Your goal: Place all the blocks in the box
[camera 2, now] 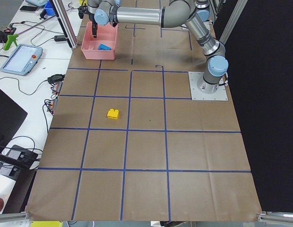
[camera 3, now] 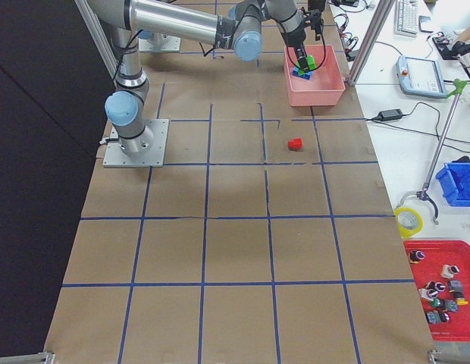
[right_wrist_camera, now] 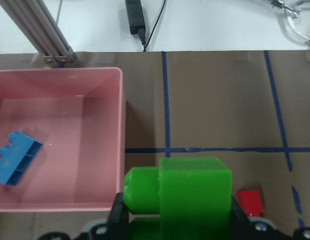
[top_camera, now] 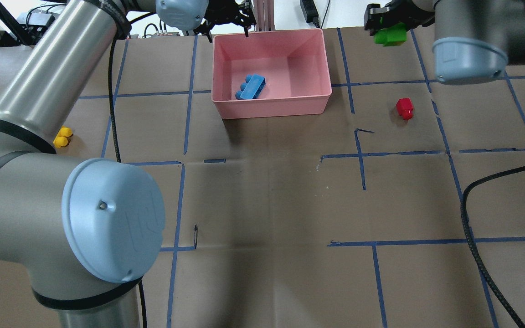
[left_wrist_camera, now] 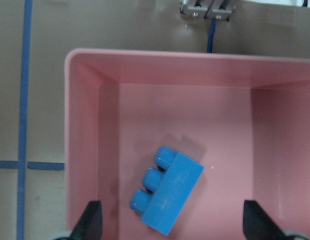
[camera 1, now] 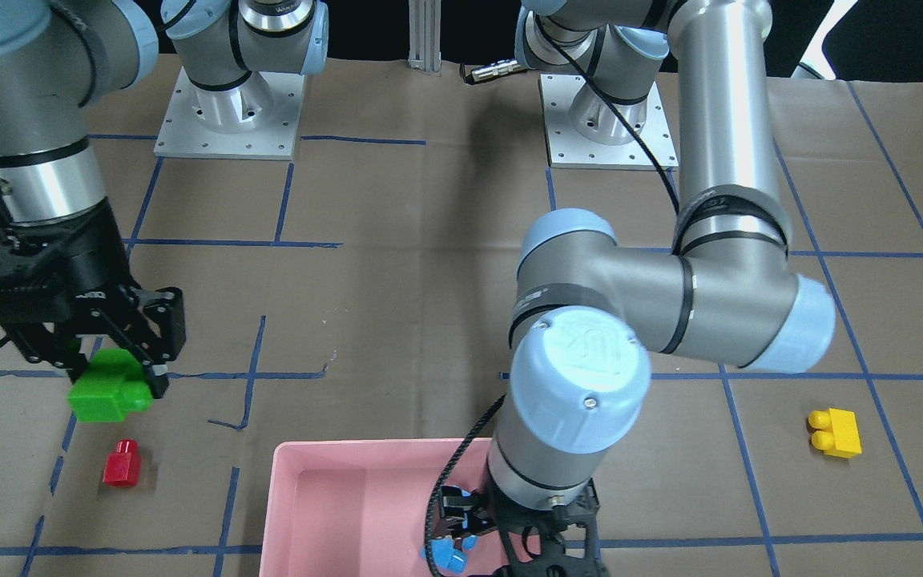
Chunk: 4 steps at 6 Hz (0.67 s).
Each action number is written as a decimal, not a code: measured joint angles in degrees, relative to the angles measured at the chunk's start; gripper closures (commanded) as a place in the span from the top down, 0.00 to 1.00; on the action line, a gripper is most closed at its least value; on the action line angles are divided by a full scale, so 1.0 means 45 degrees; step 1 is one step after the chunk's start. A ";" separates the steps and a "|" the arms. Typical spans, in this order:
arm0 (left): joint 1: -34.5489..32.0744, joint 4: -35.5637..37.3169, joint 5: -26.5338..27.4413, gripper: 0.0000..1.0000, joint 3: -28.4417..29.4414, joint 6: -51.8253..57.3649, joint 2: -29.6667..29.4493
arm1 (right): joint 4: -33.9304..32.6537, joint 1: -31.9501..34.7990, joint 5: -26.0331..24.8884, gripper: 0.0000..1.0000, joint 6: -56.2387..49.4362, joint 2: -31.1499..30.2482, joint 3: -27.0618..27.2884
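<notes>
The pink box [top_camera: 271, 107] stands at the table's far side. The blue three-stud brick [top_camera: 251, 86] lies on its floor, also in the left wrist view [left_wrist_camera: 167, 192]. My left gripper [left_wrist_camera: 175, 220] hangs open and empty over the box, above the blue brick. My right gripper [camera 1: 117, 377] is shut on the green two-stud brick [camera 1: 109, 390] and holds it above the table, beside the box [right_wrist_camera: 120, 125]. The red one-stud brick [top_camera: 404, 108] lies on the table near the right gripper. The yellow two-stud brick [top_camera: 63, 136] lies on the table's left half.
The left arm's elbow [camera 1: 670, 296] reaches high over the left side of the table. A black cable [top_camera: 476, 255] lies at the right. An aluminium post [right_wrist_camera: 40, 30] and a power adapter [right_wrist_camera: 135, 17] sit past the table's far edge.
</notes>
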 measured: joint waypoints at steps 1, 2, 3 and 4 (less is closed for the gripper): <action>0.0882 -0.0553 -0.0137 1.00 -0.0112 0.0932 0.0549 | -0.0096 0.0669 0.0386 0.04 0.1238 0.0307 -0.0027; 0.1809 -0.1136 -0.0233 1.00 -0.0219 0.2276 0.0894 | -0.0631 0.1014 0.1426 0.04 0.2225 0.0968 -0.0185; 0.2903 -0.1624 -0.0270 1.00 -0.0426 0.4002 0.1164 | -0.1409 0.1251 0.2402 0.04 0.3081 0.1959 -0.0633; 0.4099 -0.1903 -0.0281 1.00 -0.0977 0.6003 0.1557 | -0.1890 0.1604 0.2834 0.05 0.3619 0.3069 -0.1382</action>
